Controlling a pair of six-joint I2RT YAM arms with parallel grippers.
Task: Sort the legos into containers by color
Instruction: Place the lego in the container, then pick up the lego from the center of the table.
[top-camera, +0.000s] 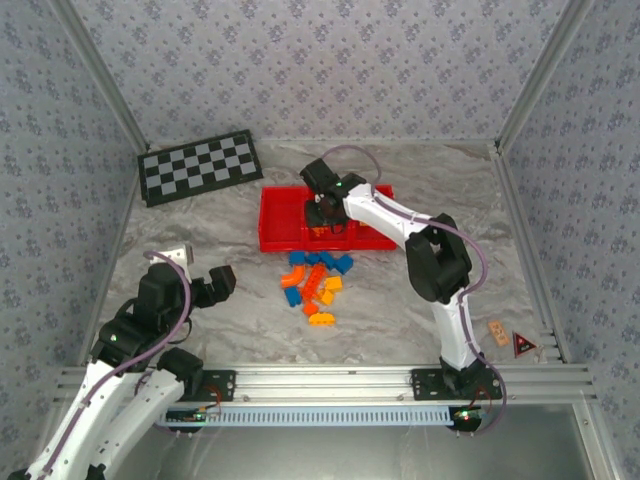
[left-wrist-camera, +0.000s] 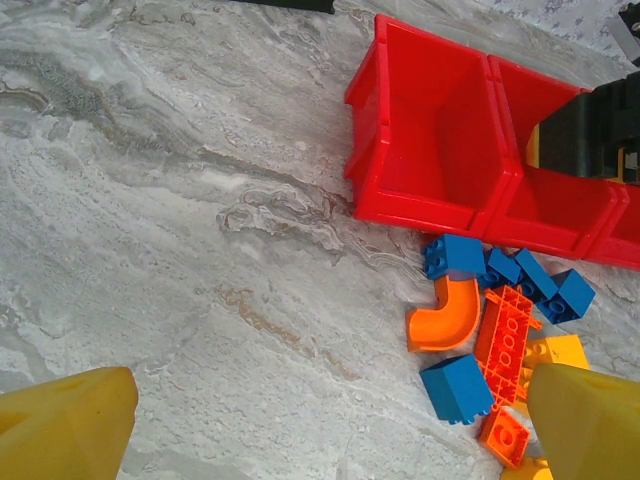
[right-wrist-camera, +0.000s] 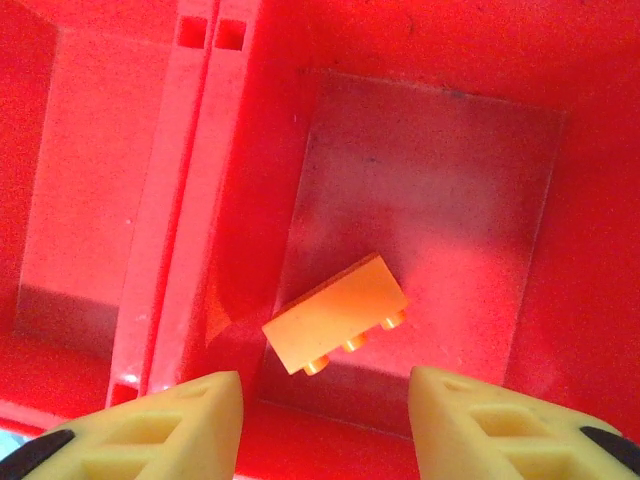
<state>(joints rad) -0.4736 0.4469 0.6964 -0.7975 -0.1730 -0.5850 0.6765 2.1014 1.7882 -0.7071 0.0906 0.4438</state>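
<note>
Table (top-camera: 200, 240) of marbled grey, with a red tray (top-camera: 275, 215) of three containers toward its far side.
Over the middle container hangs the right gripper (right-wrist-camera: 325, 410), fingers parted and gripping nothing; the left gripper (top-camera: 203, 270) stands wide and empty, well apart from the tray. Blue, red-orange and yellow-orange legos (top-camera: 315, 285) lie heaped just in front of the tray; one orange brick (right-wrist-camera: 335, 325) lies loose on the middle container's floor.

The left arm (top-camera: 120, 345) is sitting folded low near its base, with the left gripper (top-camera: 200, 270) pointing forward, jaws fully apart. The right arm (top-camera: 440, 265) is reaching forward and leftward, elbow raised; the right gripper (top-camera: 320, 212) is pointing down, jaws parted and empty
</note>
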